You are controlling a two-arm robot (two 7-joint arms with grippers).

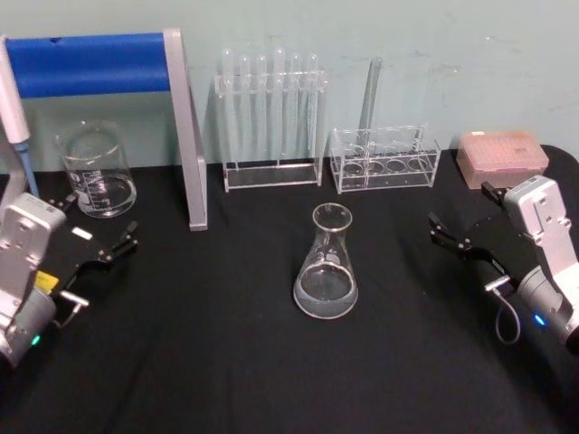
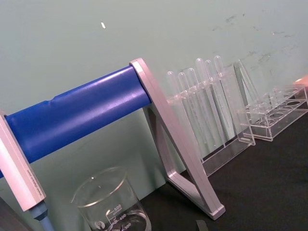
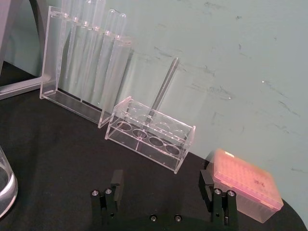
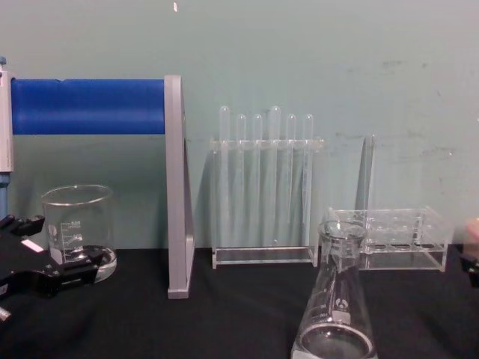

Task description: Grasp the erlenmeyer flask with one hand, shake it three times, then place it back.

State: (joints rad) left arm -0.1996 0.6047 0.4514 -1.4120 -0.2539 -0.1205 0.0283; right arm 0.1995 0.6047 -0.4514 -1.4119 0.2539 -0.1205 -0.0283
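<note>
The erlenmeyer flask stands upright in the middle of the black table, a clear cone with a flared rim; it looms close in the chest view, and its base edge shows in the right wrist view. My right gripper hovers open to the flask's right, well apart from it, with nothing between its fingers. My left gripper is open at the table's left, just in front of the beaker, and holds nothing.
A blue-barred grey stand rises at the back left, with a pipette beside it. Behind the flask stand a tall test tube rack and a low clear rack. A pink tip box sits at the back right.
</note>
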